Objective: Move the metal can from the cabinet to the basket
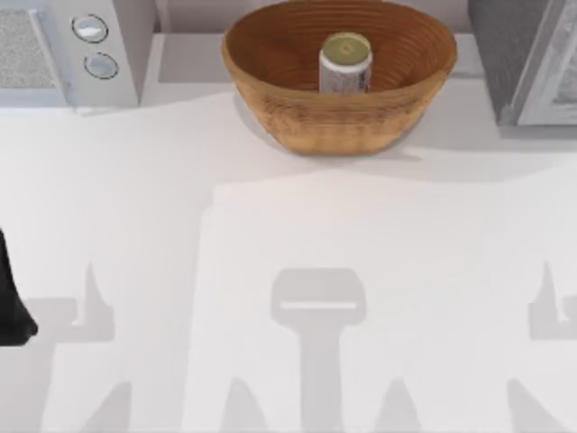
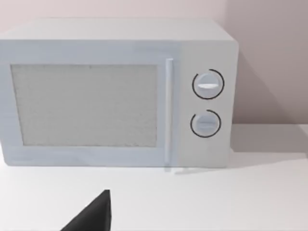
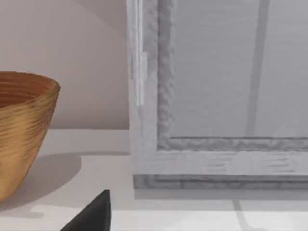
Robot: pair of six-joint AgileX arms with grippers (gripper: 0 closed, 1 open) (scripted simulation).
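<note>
One can: the metal can [image 1: 344,63] stands upright inside the basket [image 1: 270,54], near the middle of its bowl; gold-yellow round top facing up, silvery-white sides; the wicker wall rises around it
Basket: round, warm brown, ribbed coils; it sits at the far middle of the tabletop [image 1: 270,225], casting a shadow on the white surface; from the right wrist view the basket [image 3: 24,130] stands just beside the cabinet [image 3: 216,96], apart from it
Cabinet: grey speckled box with a pale white-framed door at the far right of the tabletop [image 1: 527,59]; whether the door is fully closed I cannot tell
Microwave: white appliance [image 1: 81,45] with two round knobs at the far left; from the left wrist view the microwave [image 2: 115,91] faces the camera, door closed, on the white surface
Surface and room: plain white tabletop; pale pinkish wall behind the appliance and the basket; grey shadows of the arms lie across the near part
Left hand: a dark part [image 1: 13,302] shows at the near left edge, well apart from the can; a dark fingertip [image 2: 94,216] shows in the left wrist view; apart or together, I cannot tell
Right hand: a dark fingertip [image 3: 94,216] shows in the right wrist view, low before the cabinet and basket; well apart from the can; apart or together, I cannot tell
</note>
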